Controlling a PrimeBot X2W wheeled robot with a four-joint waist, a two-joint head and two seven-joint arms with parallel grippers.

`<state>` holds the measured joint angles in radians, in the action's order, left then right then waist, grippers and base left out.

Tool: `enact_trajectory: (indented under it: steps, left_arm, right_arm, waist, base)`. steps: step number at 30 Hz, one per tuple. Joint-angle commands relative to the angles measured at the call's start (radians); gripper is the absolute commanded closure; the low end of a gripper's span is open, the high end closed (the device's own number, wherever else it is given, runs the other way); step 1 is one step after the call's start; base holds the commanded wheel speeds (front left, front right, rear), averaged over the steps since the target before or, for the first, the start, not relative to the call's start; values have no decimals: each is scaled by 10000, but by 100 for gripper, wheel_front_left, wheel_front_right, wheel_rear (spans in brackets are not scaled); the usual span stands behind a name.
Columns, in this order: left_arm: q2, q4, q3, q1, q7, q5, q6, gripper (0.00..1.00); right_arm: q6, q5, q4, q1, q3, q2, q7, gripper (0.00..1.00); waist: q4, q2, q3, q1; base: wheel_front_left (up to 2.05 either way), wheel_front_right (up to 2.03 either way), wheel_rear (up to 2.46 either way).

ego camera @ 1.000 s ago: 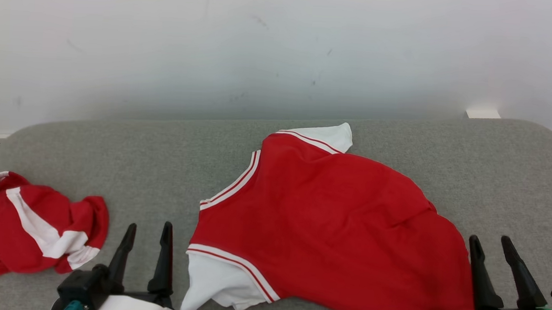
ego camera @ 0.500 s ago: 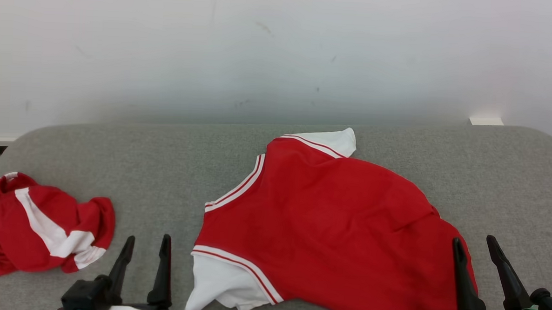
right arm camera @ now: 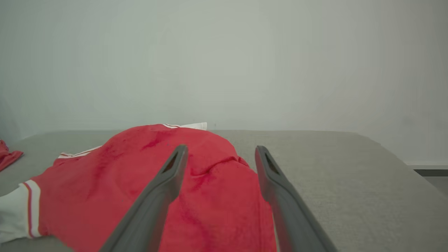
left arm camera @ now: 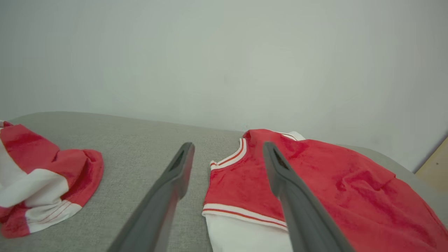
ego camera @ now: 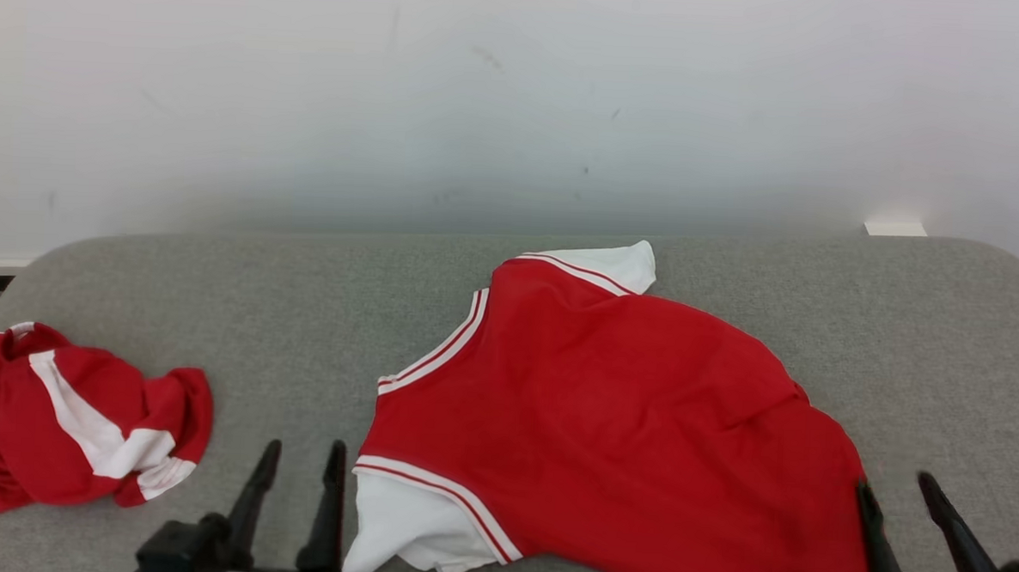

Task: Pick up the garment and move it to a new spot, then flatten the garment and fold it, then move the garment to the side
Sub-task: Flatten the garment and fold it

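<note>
1. The left gripper [ego camera: 305, 446] is seen with its jaws parted by a moderate gap, and nothing is held between them. The right gripper [ego camera: 893, 483] is likewise parted and empty.
2. The red garment [ego camera: 607, 411] is laid out, though not yet flat, on the grey padded surface [ego camera: 216, 308] between the two pairs of jaws. Its near white sleeve [ego camera: 404, 522] is found just beside the left jaws, on their inner side. Its hem corner [ego camera: 817, 540] is found at the inner finger of the right jaws; whether it is touched cannot be told.
3. A raised wrinkle [right arm camera: 217, 163] is seen ahead of the right jaws, so flattening is judged to be the step in hand.
4. A second garment [ego camera: 73, 422], crumpled, is left on the outer side of the left jaws, well apart from them.
5. If only the upper layer is pinched at sleeve or hem, the cloth may be lifted open rather than drawn taut.
6. If the two corners are not taken at matching depth, the body may be pulled askew and the wrinkle deepened.
7. If the jaws are pressed too far down, the soft padding may be caught along with the cloth.
8. If the left jaws are steered outward, the wrong piece may be taken.
</note>
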<state>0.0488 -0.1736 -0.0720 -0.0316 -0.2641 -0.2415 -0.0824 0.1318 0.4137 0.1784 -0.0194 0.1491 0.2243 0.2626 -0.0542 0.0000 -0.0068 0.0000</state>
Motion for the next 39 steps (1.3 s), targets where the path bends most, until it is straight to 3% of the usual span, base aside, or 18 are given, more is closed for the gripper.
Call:
enact_trajectory:
  steps: [1,10,17,23,30,31,32,33,34,39]
  left_arm:
    - [40,-14,-107,240,-4,137,-131,0]
    - [565,-1574,-1229,190,450,-63,-465,0]
    - [857,-2209,-1468,-42,1078,-323,-442,0]
    - [851,-2640,-1299,-195,1267,-504,-168,0]
    - [772,-3129,-1505,-576,1295,-638,-242,0]
    - [763,-3219,-1556,-623,1347,-638,-279,12]
    - [764,-3286,-1621,-667,1400,-648,-294,50]
    - [776,-3322,-1675,-722,1357,-654,-308,66]
    - [776,-3346,-1699,-771,1299,-678,-321,100]
    - [790,-3240,-1771,-867,984,-871,-387,100]
  right_arm:
    - [-24,30,143,282,-97,274,27,0]
    - [-24,1177,1144,861,630,1207,-1221,0]
    - [-24,1764,2107,372,1311,1078,-1429,0]
    - [-24,2062,3006,-302,1925,978,-1175,0]
    - [-24,2476,4066,-1104,2648,858,-1048,0]
    - [-24,2541,4189,-1184,2752,848,-1018,19]
    - [-24,2604,4265,-1251,2855,844,-952,55]
    - [-24,2645,4311,-1324,2946,855,-857,76]
    - [-24,2705,4361,-1397,3026,875,-766,100]
    - [-24,3010,4309,-1621,3203,1069,-287,100]
  waist:
    - [15,0,-22,0]
    - [-182,0,217,0]
    - [-348,0,592,0]
    - [-424,0,705,0]
    - [-340,0,798,0]
    - [-319,0,806,0]
    - [-299,0,817,0]
    - [-281,0,830,0]
    - [-271,0,840,0]
    - [-219,0,815,0]
  base:
    - [0,0,0]
    - [0,0,0]
    - [0,0,0]
    - [0,0,0]
    - [0,0,0]
    - [0,0,0]
    - [0,0,0]
    - [0,0,0]
    - [0,0,0]
    - [0,0,0]
